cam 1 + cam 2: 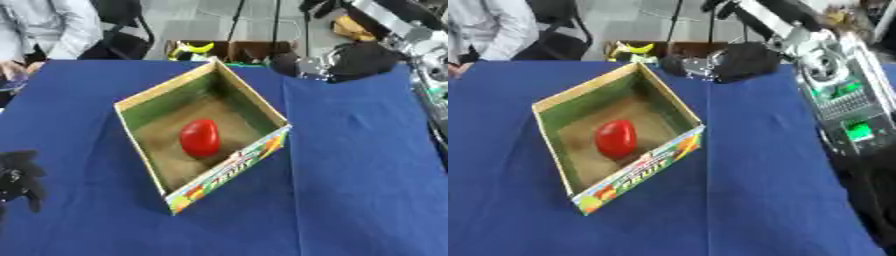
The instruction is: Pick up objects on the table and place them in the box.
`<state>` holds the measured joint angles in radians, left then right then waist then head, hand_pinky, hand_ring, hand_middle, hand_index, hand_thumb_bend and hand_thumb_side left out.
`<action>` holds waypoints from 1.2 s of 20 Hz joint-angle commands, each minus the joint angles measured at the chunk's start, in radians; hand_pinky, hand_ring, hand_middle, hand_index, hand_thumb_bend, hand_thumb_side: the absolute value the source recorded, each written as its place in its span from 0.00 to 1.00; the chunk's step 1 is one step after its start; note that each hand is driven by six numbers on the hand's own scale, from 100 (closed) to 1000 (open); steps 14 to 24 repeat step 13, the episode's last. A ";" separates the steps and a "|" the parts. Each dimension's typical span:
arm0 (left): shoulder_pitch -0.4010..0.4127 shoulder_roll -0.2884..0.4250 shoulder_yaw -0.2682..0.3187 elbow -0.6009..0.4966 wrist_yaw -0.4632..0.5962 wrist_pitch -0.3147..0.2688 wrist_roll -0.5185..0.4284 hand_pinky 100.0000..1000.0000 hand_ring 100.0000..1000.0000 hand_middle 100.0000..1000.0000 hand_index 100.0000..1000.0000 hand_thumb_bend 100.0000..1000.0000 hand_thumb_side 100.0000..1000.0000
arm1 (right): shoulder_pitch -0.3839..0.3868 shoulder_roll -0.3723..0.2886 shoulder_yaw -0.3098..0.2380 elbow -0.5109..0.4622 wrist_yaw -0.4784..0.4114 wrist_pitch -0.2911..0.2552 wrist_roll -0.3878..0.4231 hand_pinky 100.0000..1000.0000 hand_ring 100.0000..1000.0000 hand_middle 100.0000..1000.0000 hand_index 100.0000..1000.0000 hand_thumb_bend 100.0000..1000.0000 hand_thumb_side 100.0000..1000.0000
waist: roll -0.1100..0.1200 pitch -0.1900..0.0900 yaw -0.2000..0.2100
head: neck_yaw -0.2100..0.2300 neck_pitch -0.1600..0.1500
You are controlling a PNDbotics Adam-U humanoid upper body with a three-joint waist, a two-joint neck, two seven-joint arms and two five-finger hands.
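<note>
One red object [199, 137], rounded like a fruit, lies on the brown floor of the box [255, 103], near its middle and clear of the green inner walls. The box sits askew on the blue worktop [359, 165], its printed side toward the robot. No other loose object shows on the cloth around the box, so the placing step looks done for this item.

Beyond the box's far corner, at the worktop's back edge, the right hand [741, 61] hangs above the cloth; it is a dark mass and I cannot tell whether its fingers are spread or curled, though nothing shows in it. The left hand [17, 172] rests to the left of the box by the near edge, fingers relaxed, holding nothing.

Next, I judge, comes a search for another object; if none remains, the task is finished.
</note>
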<state>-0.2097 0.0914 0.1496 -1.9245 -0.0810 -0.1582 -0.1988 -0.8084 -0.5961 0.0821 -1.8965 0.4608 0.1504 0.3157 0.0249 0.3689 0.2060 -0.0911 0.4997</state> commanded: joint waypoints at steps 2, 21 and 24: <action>-0.004 0.014 0.012 -0.019 -0.006 -0.001 0.009 0.18 0.34 0.44 0.70 0.00 0.92 | 0.080 -0.032 -0.063 -0.098 -0.078 -0.001 -0.163 0.73 0.77 0.82 0.87 0.47 0.70 | 0.004 -0.020 -0.010 | 0.014 -0.002; -0.002 0.012 0.022 -0.016 -0.013 -0.006 0.021 0.18 0.34 0.44 0.70 0.00 0.90 | 0.401 0.055 -0.133 -0.103 -0.227 -0.210 -0.546 0.67 0.68 0.74 0.85 0.05 0.85 | 0.028 -0.015 -0.041 | 0.039 -0.004; -0.002 0.012 0.022 -0.016 -0.013 -0.006 0.021 0.18 0.34 0.44 0.70 0.00 0.90 | 0.401 0.055 -0.133 -0.103 -0.227 -0.210 -0.546 0.67 0.68 0.74 0.85 0.05 0.85 | 0.028 -0.015 -0.041 | 0.039 -0.004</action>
